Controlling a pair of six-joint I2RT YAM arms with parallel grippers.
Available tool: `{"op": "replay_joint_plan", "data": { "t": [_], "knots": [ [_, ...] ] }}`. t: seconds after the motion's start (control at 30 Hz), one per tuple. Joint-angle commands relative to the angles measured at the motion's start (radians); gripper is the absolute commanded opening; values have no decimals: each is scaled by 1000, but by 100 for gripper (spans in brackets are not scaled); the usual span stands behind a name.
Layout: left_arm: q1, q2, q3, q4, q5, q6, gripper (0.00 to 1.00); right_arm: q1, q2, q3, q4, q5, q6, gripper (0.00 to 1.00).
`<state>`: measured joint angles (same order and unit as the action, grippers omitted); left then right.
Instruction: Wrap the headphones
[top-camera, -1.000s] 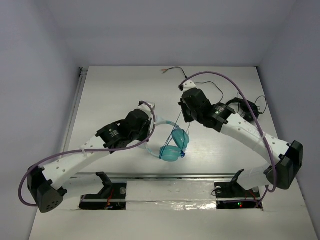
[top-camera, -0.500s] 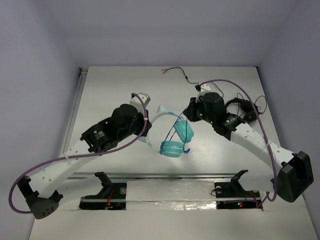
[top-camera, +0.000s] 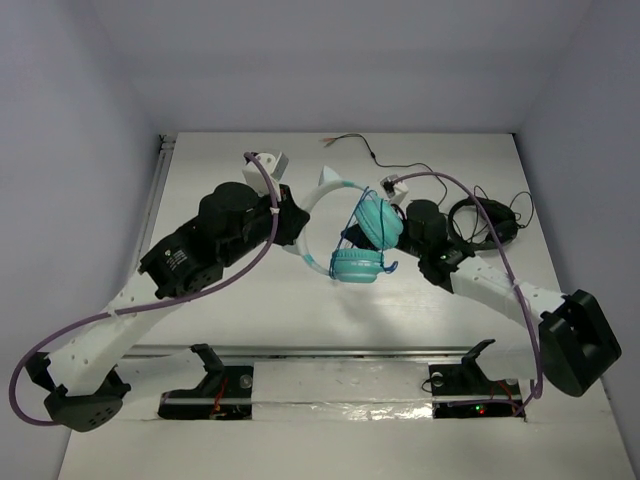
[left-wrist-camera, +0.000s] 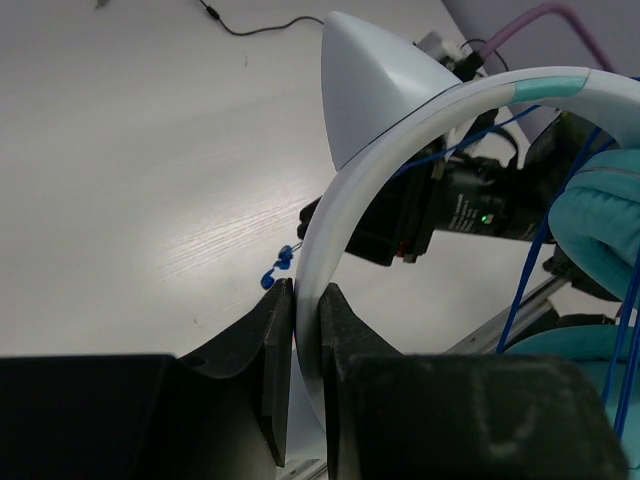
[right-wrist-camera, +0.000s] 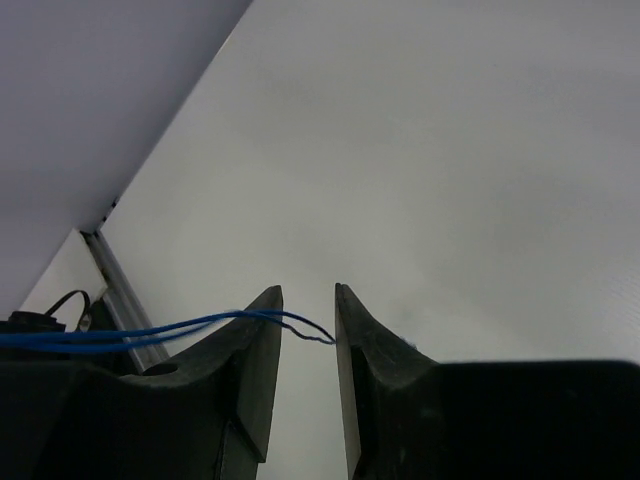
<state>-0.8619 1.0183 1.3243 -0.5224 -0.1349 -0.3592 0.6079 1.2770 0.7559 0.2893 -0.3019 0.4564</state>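
Observation:
The teal headphones (top-camera: 358, 265) hang in the air over the table's middle, with the cups (top-camera: 380, 222) low and the pale headband (top-camera: 318, 203) and its pointed ear up. My left gripper (top-camera: 298, 232) is shut on the headband (left-wrist-camera: 400, 130), with the band pinched between its fingertips (left-wrist-camera: 307, 300). The thin blue cable (left-wrist-camera: 540, 200) runs over the band and cups; its plug end (left-wrist-camera: 275, 270) dangles. My right gripper (top-camera: 400, 220) reaches beneath the cups. Its jaws (right-wrist-camera: 308, 295) are narrowly apart, and a cable loop (right-wrist-camera: 150, 330) lies across the gap.
Black headphones (top-camera: 490, 215) with a black cable lie at the right side of the table. A thin black wire with a red tip (top-camera: 350, 140) lies near the back edge. A metal rail (top-camera: 155, 200) runs along the left side and another along the front (top-camera: 340, 350).
My left arm has lifted the headphones up and toward the back. My right gripper has moved a little to the left and is now beneath the cups.

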Motion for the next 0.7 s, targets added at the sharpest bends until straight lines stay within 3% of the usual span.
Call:
{"op": "replay_joint_plan", "data": {
  "t": [0.0, 0.33, 0.57, 0.67],
  "knots": [
    [4, -1, 98, 78, -22, -55, 0, -8, 22, -29, 149, -57, 27, 34],
    [4, 26, 154, 87, -31, -78, 0, -8, 61, -139, 261, -31, 65, 35],
    [4, 42, 170, 79, -42, -78, 0, -8, 24, -144, 183, 83, 50, 35],
    [4, 42, 168, 75, -63, -80, 0, -8, -34, -145, 114, 84, 54, 28]
  ]
}}
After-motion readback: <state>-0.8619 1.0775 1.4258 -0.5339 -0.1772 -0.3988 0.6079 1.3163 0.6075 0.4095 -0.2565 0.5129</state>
